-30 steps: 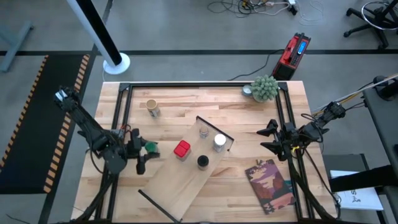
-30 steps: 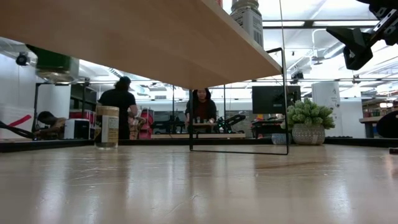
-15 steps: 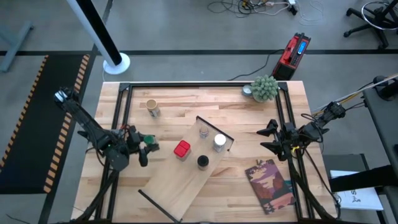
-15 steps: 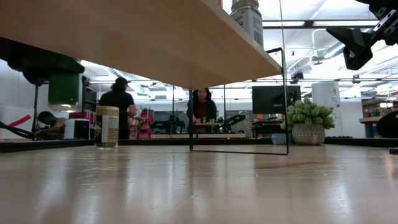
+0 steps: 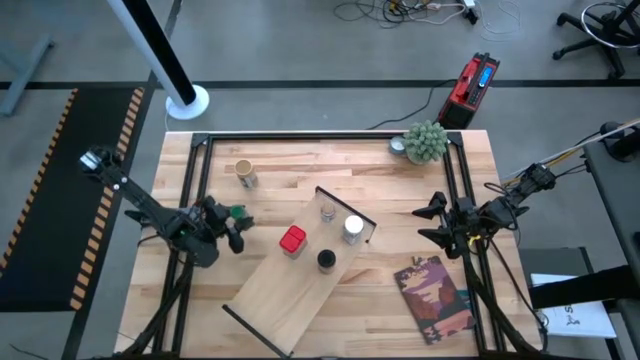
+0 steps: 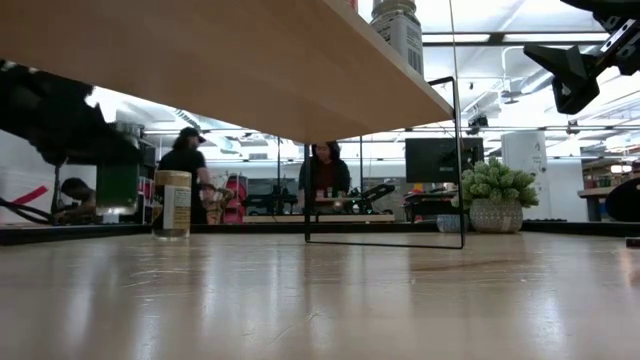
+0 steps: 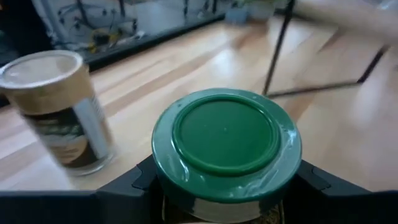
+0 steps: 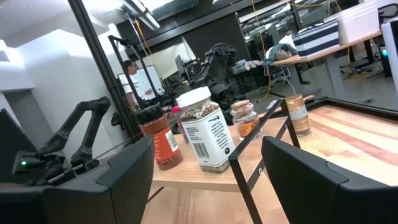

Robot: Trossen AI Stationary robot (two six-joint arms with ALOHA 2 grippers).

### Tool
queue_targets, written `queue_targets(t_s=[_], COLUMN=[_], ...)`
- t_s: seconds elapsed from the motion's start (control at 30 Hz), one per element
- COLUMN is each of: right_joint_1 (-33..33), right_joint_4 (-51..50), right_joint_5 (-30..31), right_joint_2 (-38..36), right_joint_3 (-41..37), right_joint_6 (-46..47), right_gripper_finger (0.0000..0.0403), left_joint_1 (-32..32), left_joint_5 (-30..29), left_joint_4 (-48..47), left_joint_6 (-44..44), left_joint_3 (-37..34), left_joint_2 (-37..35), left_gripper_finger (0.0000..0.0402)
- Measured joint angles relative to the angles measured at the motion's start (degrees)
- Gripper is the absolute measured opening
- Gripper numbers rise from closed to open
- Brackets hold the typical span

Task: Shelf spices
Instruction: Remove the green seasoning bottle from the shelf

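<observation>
Butcher-block table (image 5: 290,165), round green-lidded jar (image 7: 227,146) clawed

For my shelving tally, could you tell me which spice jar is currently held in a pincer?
The green-topped jar, clamped in the left pincer. Four jars stand on the shelf, and the tan-topped jar stands alone on the table.

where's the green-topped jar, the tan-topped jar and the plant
green-topped jar (image 7: 226,144), left wrist view, centre of its lid
tan-topped jar (image 5: 244,170), high view, its top
plant (image 5: 426,141), high view, middle of its foliage

shelf (image 5: 300,275) — four jars on its right end | fifth jar (image 5: 245,173) behind-left | plant (image 5: 425,141) back-right
</observation>
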Motion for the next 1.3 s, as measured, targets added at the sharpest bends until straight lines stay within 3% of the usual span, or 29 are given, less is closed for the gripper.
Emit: queue_targets(t_s=[0.3, 0.57, 1.03, 1.3], right_joint_1=[0.0, 0.0, 0.0, 0.0], right_joint_4=[0.01, -0.02, 0.04, 0.06], right_joint_5=[0.06, 0.02, -0.05, -0.24], right_joint_2=[0.0, 0.0, 0.0, 0.0], right_joint_3=[0.0, 0.0, 0.0, 0.0], right_joint_6=[-0.04, -0.02, -0.06, -0.04], right_gripper_finger=[0.0272, 0.0272, 0.0272, 0.0272], left_joint_1=[14.16, 20.93, 26.3, 26.3], left_joint_5=[11.04, 11.5, 16.11, 11.51], left_joint_4=[-0.29, 0.13, 7.93, 16.76], left_joint_6=[10.51, 14.96, 14.41, 14.57], left_joint_3=[0.0, 0.02, -2.41, -7.86], left_joint_2=[-0.43, -0.53, -0.39, -0.58], left_gripper_finger=[0.0187, 0.0187, 0.0188, 0.0188])
